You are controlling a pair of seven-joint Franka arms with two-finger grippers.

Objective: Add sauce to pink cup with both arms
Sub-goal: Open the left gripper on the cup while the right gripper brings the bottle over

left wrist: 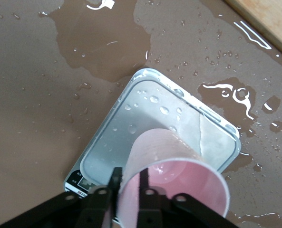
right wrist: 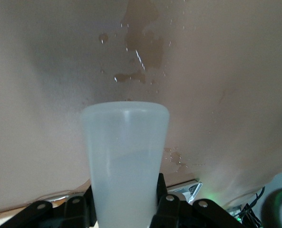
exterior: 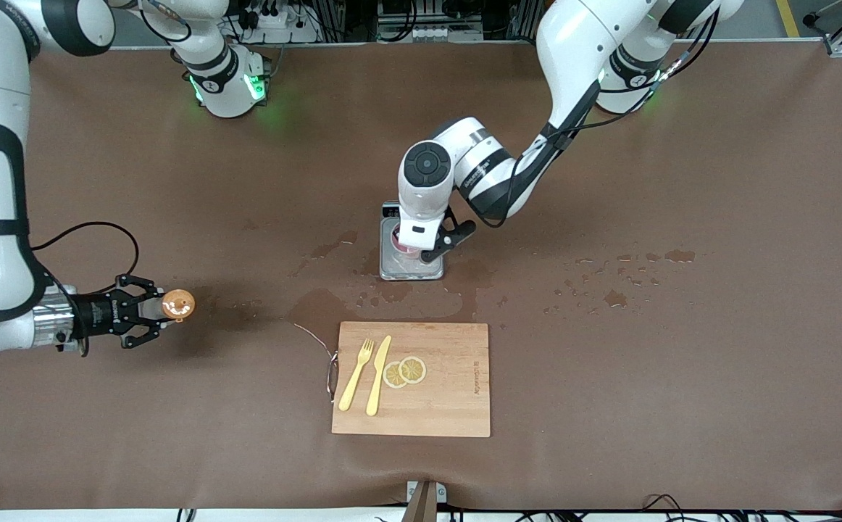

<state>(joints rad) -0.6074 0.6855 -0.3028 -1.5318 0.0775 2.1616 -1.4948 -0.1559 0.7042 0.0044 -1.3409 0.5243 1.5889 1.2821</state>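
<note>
The pink cup is over the steel scale plate at mid-table; I cannot tell whether it rests on it. My left gripper is opening around the cup's rim. In the left wrist view its gripper has one finger inside the cup and one outside, with the wet scale plate beneath. My right gripper is shut on the sauce bottle, orange cap up, toward the right arm's end of the table. The right wrist view shows the translucent bottle between that gripper's fingers.
A wooden cutting board lies nearer the front camera than the scale. It carries a yellow fork, a yellow knife and lemon slices. Wet patches and drops mark the brown table.
</note>
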